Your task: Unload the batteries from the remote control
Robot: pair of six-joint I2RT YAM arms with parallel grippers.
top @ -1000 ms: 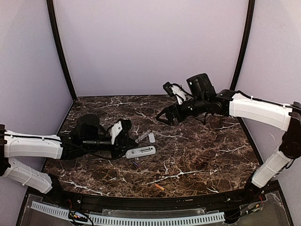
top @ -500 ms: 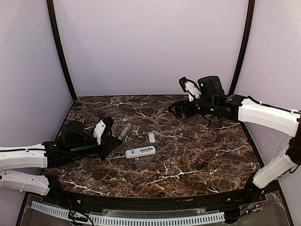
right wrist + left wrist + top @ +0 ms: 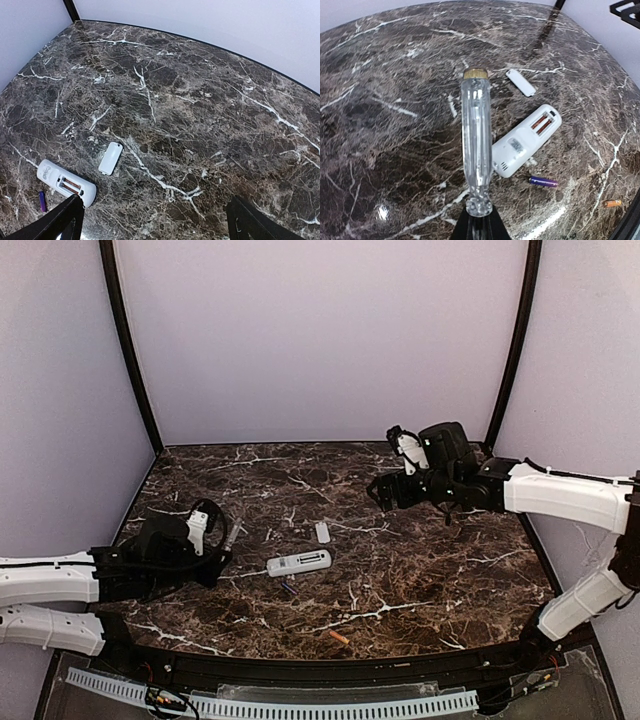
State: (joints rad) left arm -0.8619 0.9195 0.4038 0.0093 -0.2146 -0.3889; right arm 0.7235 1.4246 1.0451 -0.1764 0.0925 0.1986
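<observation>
– remote control (image 3: 299, 562) first: where is it?
– lower middle of the top view, flat on the marble table (image 3: 440, 570), with its bay open and facing up. two copper-coloured strips show in the bay. cells or contacts, i cannot tell.
– any writing?
– a small grey patch on it in the left wrist view and a faint mark near one end in the right wrist view. both are too small to read.
– loose cells?
– a purple battery (image 3: 543, 181) just below the remote, its print unreadable. an orange battery (image 3: 339, 638) lies near the front edge, well apart. a white cover (image 3: 322, 532) sits just above the remote, not touching.
– and the grippers?
– the left gripper (image 3: 478, 220) is clamped on a clear-handled tool (image 3: 476, 145) with a brass-coloured cap. the frame bottom cuts off its fingers, and they hide the tool's other end. the right gripper (image 3: 154, 202) is spread wide over the table's upper right, holding nothing. only its dark fingertips (image 3: 65, 220) show, at the bottom corners.
</observation>
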